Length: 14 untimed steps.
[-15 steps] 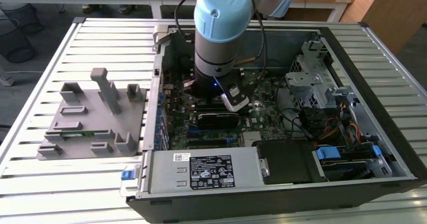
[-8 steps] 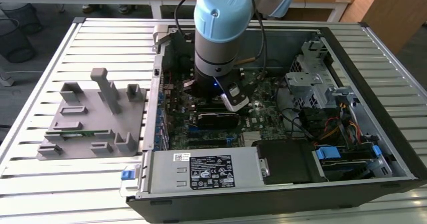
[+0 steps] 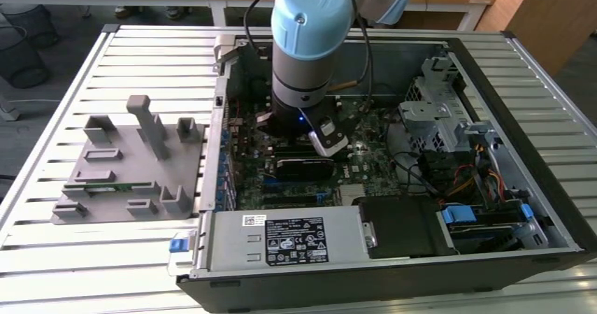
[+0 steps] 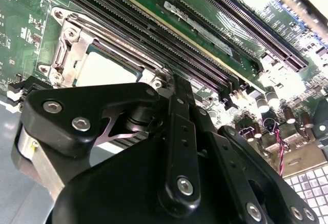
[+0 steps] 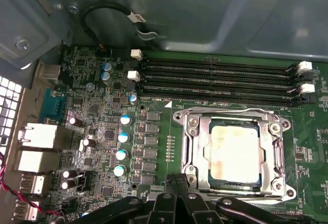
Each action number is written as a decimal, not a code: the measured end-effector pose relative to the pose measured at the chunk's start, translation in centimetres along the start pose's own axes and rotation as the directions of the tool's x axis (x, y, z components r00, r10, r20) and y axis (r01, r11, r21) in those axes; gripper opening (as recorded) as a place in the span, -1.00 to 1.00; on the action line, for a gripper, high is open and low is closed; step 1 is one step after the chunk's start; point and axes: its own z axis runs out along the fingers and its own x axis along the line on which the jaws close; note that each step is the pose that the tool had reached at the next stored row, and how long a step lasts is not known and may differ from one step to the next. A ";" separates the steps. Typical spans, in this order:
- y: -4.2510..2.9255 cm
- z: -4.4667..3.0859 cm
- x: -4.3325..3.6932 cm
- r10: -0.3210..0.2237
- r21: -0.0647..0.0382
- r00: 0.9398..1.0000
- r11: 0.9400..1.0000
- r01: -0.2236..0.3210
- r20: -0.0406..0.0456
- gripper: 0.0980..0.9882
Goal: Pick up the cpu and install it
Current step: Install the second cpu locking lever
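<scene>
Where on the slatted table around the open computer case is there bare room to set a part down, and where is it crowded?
Bare slats lie in front of the grey fixture tray, and behind it. Inside the computer case it is crowded: the arm fills the middle over the motherboard.

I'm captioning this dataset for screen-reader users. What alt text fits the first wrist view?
A shiny square cpu sits in its metal socket frame on a green motherboard, seen from above, with the black gripper linkage close beside the socket. Four empty black memory slots run along the socket's far side.
</scene>
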 end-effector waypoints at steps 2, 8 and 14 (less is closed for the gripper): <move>-0.06 0.04 0.00 0.000 0.000 1.000 1.000 0.000 0.000 -0.98; 0.02 -0.28 -0.01 0.000 -0.001 1.000 1.000 0.000 0.000 -0.98; 0.21 -0.99 0.00 0.000 -0.001 1.000 1.000 0.000 0.000 -0.98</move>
